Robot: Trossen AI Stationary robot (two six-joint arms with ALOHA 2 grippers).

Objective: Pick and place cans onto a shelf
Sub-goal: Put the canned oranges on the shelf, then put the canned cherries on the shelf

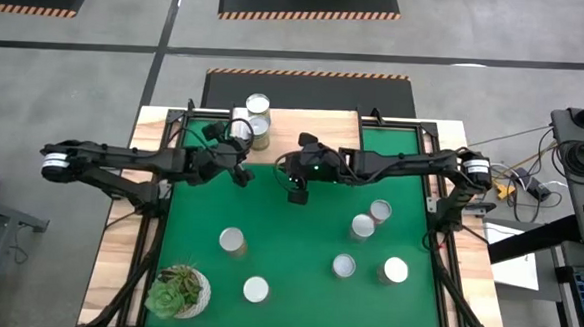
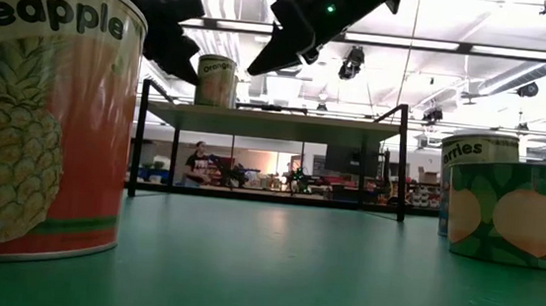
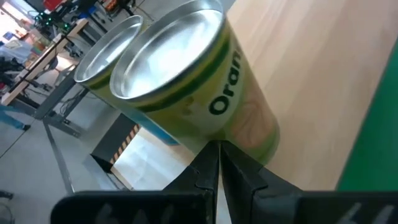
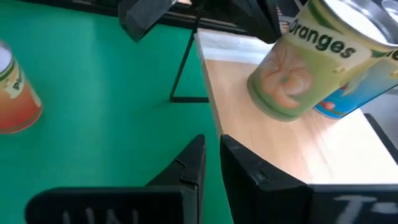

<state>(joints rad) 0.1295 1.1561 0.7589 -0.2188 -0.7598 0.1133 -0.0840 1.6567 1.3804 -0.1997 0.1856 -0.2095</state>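
Two cans sit on the shelf, side by side at its left end: the oranges can and a second can touching it from behind. The left gripper hovers just off the shelf's front edge, right in front of the oranges can, fingers pinched together and empty, as its wrist view shows. The right gripper hangs over the green mat, to the side of that same pair, its fingers nearly closed on nothing.

Six cans wait on the mat, well clear of both grippers: two touching ones nearest below the right gripper, two more beyond, and, and on the left gripper's side and, the last just beside the succulent.

Here's the risk, as I read it: the left gripper is very close to the oranges can, so any forward drift would nudge it into its neighbour and could tip both. The two grippers are also near each other, so a crossing reach could clash. And grabbing one of the touching pair may knock the other over.
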